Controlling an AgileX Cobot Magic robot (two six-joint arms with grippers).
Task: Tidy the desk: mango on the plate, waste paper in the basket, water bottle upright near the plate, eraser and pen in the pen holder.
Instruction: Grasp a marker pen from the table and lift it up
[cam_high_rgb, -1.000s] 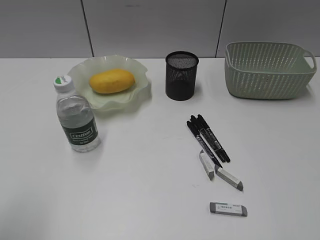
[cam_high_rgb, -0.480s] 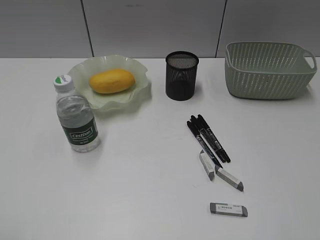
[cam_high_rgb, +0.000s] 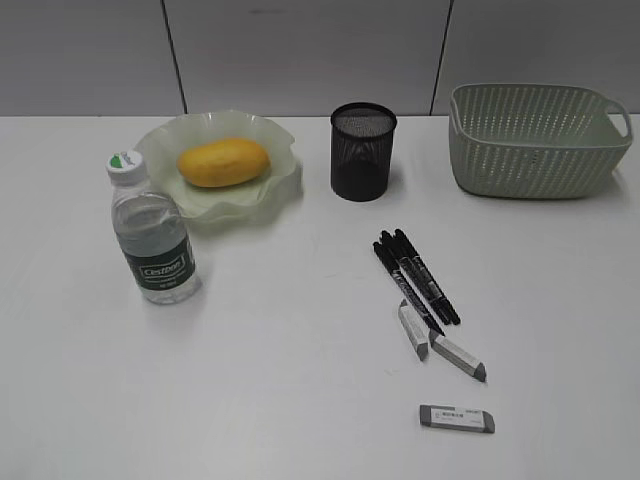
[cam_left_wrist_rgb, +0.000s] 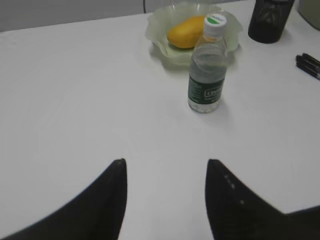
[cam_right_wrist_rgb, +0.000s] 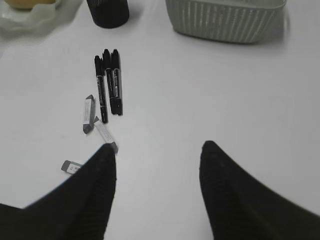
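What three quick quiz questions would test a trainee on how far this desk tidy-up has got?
1. True or false: the mango lies on the plate.
2. How many erasers lie loose on the desk?
A) one B) two C) three
3. Fill in: the water bottle stands ____ beside the plate.

Key
1. True.
2. C: one eraser and a second lie near the pens; a third lies nearer the camera. None is in the pen holder.
3. Upright, with its cap on top.
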